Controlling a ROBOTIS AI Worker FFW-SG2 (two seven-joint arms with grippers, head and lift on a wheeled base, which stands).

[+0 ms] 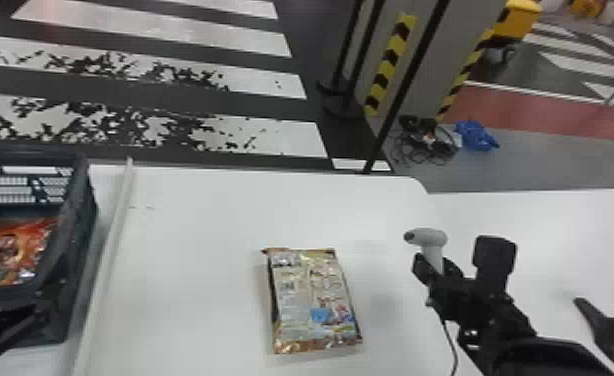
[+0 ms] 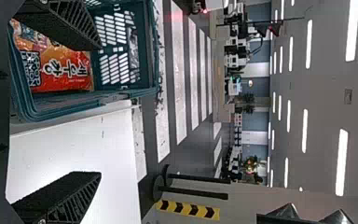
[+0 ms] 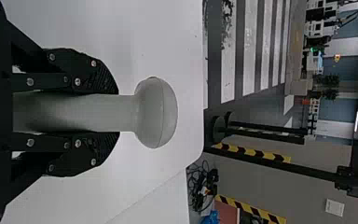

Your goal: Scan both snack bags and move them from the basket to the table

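In the head view, my left gripper (image 1: pixel 11 320) is at the bottom left, by the basket's near side (image 1: pixel 68 230). A red-orange snack bag (image 1: pixel 8 250) lies inside the basket. My left gripper (image 2: pixel 98 112) stands open in its wrist view, nothing between its fingers, with the bag (image 2: pixel 67 70) in the basket (image 2: pixel 142 91) beyond. A second snack bag (image 1: pixel 316 300) lies flat on the white table, printed back up. My right gripper (image 1: pixel 436 267) is to its right, holding a grey scanner (image 1: pixel 428 236). The right wrist view has the right gripper (image 3: pixel 116 113) closed around the handle of the scanner (image 3: pixel 156 113).
A raised pale strip (image 1: pixel 108 250) runs along the white table (image 1: pixel 196 220) between basket and second bag. Another white table (image 1: pixel 536 215) adjoins at the right, with a dark forked object (image 1: pixel 608 325) near its edge. A cable (image 1: pixel 449 340) hangs below the right gripper.
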